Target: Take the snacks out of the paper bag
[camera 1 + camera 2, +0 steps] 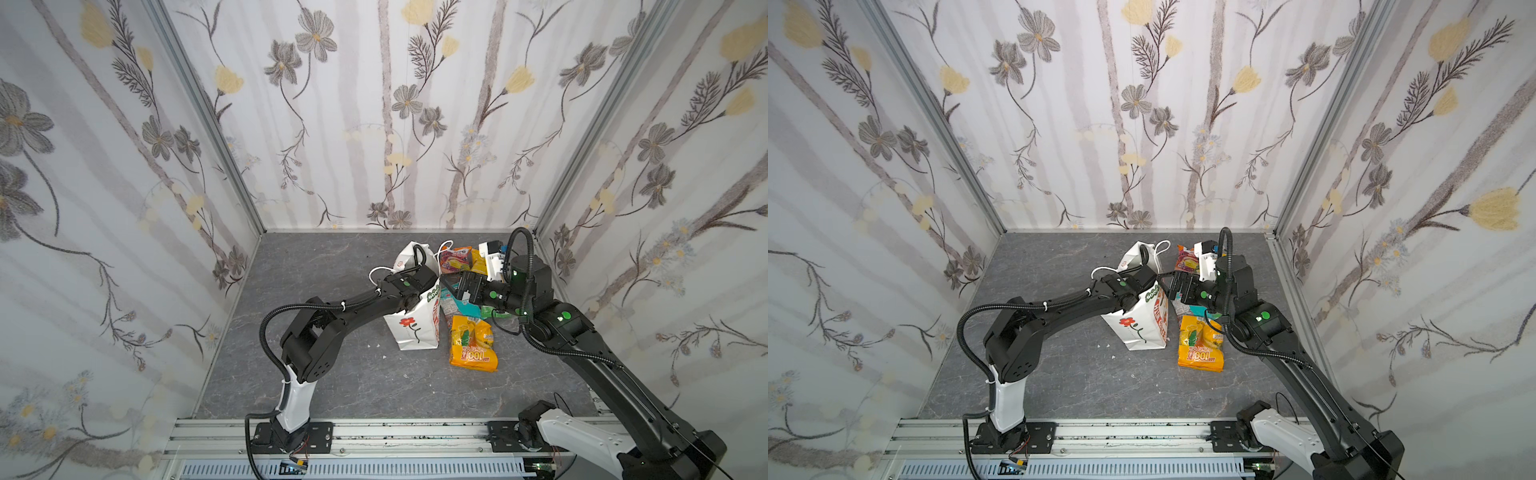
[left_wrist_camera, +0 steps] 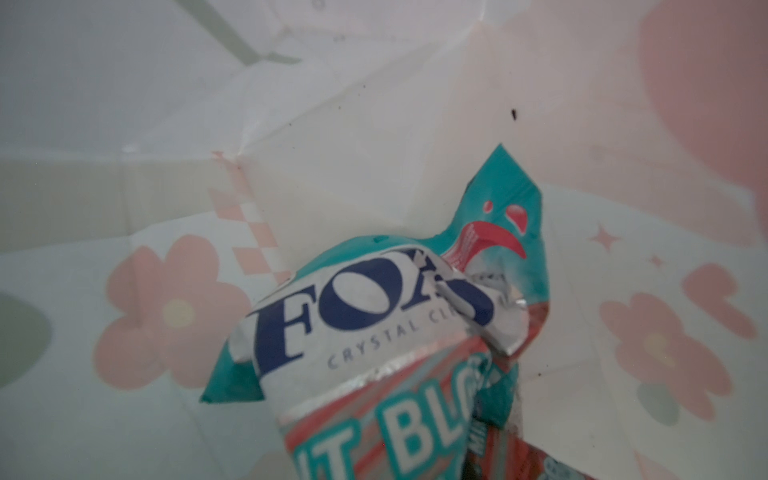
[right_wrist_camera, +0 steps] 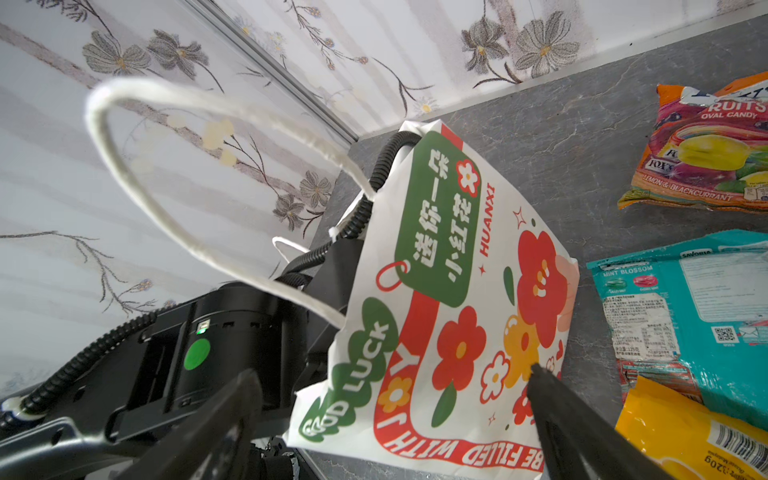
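Currently paper bag (image 1: 409,330) stands on worktop (image 1: 332,374); left pincer (image 1: 417,277) sunk in its mouth, jaws hidden, grip can't be told; teal-red packet (image 2: 374,324) inside, close before it. Right pincer (image 3: 390,370) at bag's 3 o'clock, spread wide, empty.

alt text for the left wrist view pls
Close-up inside the white paper bag: a crumpled teal and red foil snack packet, its white label reading "FOX" in dark blue, sits close to the lens. Pink flower prints show faintly through the bag's creased walls.
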### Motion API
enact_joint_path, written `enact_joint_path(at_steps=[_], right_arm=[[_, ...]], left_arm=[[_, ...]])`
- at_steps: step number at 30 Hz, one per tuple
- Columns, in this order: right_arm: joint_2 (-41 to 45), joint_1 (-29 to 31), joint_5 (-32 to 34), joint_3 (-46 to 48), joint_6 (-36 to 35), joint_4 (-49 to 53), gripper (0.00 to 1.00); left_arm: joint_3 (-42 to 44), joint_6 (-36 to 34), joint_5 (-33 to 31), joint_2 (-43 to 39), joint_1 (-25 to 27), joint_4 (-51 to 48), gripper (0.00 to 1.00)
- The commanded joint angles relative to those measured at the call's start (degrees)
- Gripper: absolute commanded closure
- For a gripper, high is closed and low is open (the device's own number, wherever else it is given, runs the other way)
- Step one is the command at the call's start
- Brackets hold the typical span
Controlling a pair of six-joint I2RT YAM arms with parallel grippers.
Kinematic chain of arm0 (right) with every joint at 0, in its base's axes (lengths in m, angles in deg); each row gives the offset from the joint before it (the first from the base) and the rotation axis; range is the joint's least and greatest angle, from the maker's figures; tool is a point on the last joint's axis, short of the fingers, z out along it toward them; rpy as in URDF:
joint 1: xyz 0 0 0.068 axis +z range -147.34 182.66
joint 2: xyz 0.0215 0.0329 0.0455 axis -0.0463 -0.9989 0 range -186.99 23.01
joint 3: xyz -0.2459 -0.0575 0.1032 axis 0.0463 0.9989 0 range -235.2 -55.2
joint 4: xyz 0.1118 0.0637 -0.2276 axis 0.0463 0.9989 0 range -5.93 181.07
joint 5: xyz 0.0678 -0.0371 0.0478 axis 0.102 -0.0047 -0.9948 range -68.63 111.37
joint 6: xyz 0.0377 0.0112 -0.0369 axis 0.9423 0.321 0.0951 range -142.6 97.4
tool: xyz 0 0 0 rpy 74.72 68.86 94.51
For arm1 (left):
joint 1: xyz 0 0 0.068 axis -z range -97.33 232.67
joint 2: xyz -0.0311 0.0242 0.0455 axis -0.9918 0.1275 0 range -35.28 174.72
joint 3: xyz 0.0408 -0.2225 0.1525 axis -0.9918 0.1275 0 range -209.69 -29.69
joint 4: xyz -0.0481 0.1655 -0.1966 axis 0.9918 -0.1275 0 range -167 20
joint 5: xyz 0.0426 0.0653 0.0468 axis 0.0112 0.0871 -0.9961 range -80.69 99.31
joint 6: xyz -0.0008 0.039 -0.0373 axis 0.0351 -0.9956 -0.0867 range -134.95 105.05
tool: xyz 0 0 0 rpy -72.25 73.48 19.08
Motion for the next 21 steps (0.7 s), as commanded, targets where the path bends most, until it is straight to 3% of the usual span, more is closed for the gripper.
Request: enact_joint_path(at_steps=[1,17,21], right_arm=[[-1.9,-1.0,2.0,0.0,0.2,-3.9,0.01],[-0.4,-2.6,-1.7,8.4,1.0,-4.7,0.01],[0.6,-2.5,-4.6,7.7,2.0,-4.4,0.01]], left_arm=[[0.2,-0.1,-1.0,-1.6,0.2,-0.1,1.00],[-1.7,-1.6,-1.7,-6.5,0.3,-1.7,1.00],[-2.1,-2.3,0.6,-6.3,0.1,-1.2,1.00]])
